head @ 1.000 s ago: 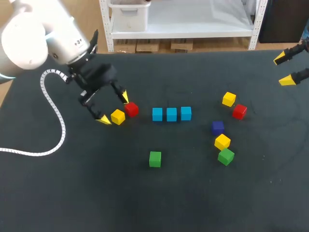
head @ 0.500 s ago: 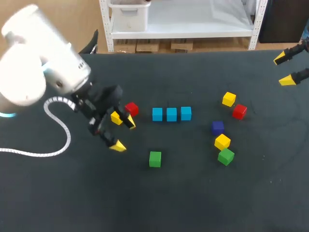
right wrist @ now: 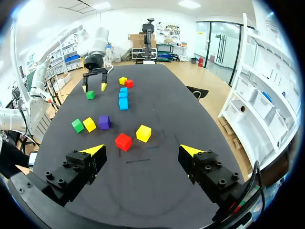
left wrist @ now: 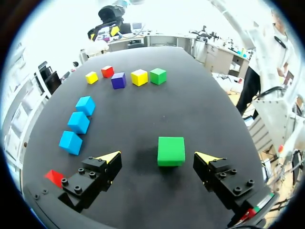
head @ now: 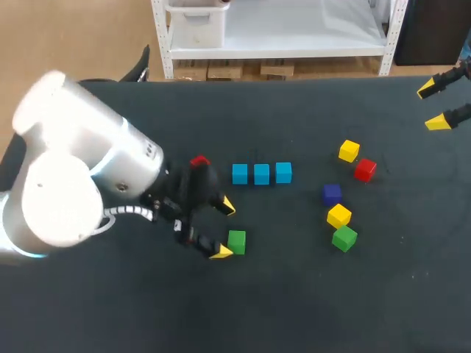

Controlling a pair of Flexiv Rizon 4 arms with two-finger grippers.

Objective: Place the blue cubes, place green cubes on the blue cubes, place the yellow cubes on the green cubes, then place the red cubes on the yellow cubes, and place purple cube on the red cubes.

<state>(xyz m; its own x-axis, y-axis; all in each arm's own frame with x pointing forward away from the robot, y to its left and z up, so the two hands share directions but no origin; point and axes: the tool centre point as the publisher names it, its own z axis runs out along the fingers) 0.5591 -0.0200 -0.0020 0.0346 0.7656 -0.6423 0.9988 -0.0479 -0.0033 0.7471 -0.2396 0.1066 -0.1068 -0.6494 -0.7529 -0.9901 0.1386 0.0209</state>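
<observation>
The left gripper (head: pixel 225 230) is low over the counter (head: pixel 309 309) with its fingers spread wide, and it holds nothing. A green cube (left wrist: pixel 171 150) lies between the yellow tips, a little ahead of them. In the left wrist view it touches neither finger and sits nearer to one than to the other.

From here I judge two risks. If the fingers close now, the nearer one meets the cube first and may push or turn it, so the grip lands on its corners. If the gripper is not low enough, the tips may catch only the top edge and the cube can slip out.

Near this spot stand three blue cubes (head: pixel 261 173) in a tight row (with small gaps between them). Setting the green cube on one of them could knock its neighbours with wide fingers. A red cube (head: pixel 199 161) shows just behind the left arm. Nothing stands between the green cube and the row.

Well apart lie a purple cube (head: pixel 332 193), a second green cube (head: pixel 344 237), two yellow cubes (head: pixel 338 215) and another red one (head: pixel 365 170). The right gripper (head: pixel 433 105) hangs open and unloaded at the far corner.
</observation>
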